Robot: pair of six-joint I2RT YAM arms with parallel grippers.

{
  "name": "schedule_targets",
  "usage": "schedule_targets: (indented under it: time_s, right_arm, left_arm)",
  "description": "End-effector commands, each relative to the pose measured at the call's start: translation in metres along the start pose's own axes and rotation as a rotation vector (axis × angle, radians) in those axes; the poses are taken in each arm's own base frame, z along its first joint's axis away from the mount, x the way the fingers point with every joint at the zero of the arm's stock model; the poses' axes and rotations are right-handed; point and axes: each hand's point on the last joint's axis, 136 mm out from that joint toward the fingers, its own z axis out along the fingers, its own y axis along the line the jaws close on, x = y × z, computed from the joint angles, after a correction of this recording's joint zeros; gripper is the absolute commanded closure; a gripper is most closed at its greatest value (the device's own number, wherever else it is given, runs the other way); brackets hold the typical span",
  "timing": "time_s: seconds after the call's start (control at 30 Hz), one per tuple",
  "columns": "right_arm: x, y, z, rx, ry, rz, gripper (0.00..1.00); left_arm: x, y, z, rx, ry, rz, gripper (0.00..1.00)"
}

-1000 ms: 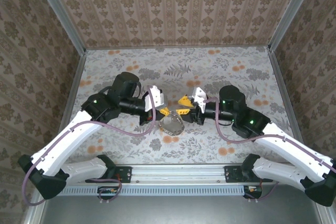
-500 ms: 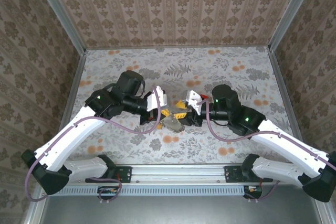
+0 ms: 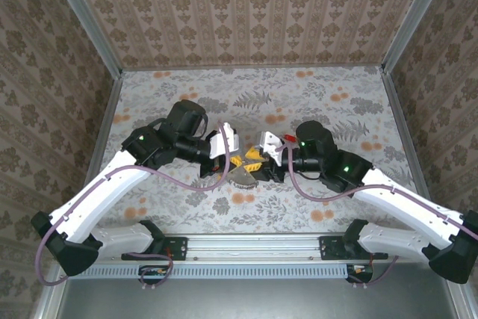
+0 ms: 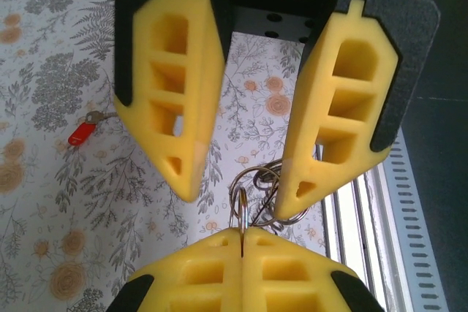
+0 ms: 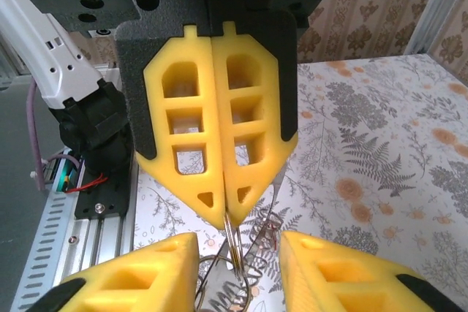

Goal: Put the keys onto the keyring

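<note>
You're in a robot test booth, lab-type setup: patterned wallpaper panels (image 3: 246, 13) on three sides, metal corner post (image 3: 82, 14), flowered table cover (image 3: 321, 102), and left arm (image 3: 97, 192) and right arm (image 3: 403, 199) bolted to an aluminium rail (image 3: 254, 248).

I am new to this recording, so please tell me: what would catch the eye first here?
At the centre of the floral table, the left gripper, yellow jaws shut, pinches the thin grey wire keyring, while the right gripper faces it with jaws open. A tiny red-headed key lies apart on the table.
</note>
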Motion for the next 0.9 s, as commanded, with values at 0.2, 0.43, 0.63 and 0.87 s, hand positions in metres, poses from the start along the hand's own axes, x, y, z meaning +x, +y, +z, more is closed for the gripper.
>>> schedule_targets:
  time_s: [0.2, 0.43, 0.63, 0.87]
  right_arm:
    - [-0.008, 0.003, 0.003, -0.016, -0.005, -0.026, 0.97]
    - [-0.017, -0.005, -0.006, 0.052, -0.063, -0.005, 1.0]
    - [-0.037, -0.003, -0.016, 0.051, -0.204, 0.045, 1.0]
    - [-0.052, 0.005, -0.022, 0.003, -0.301, 0.066, 1.0]
  left_arm:
    - [-0.018, -0.005, -0.008, 0.004, -0.048, 0.063, 1.0]
    - [-0.014, 0.002, -0.021, -0.028, -0.142, 0.01, 1.0]
    - [-0.023, -0.003, -0.029, -0.015, -0.281, -0.029, 0.81]
    - [-0.026, -0.003, -0.027, 0.001, -0.325, -0.038, 0.79]
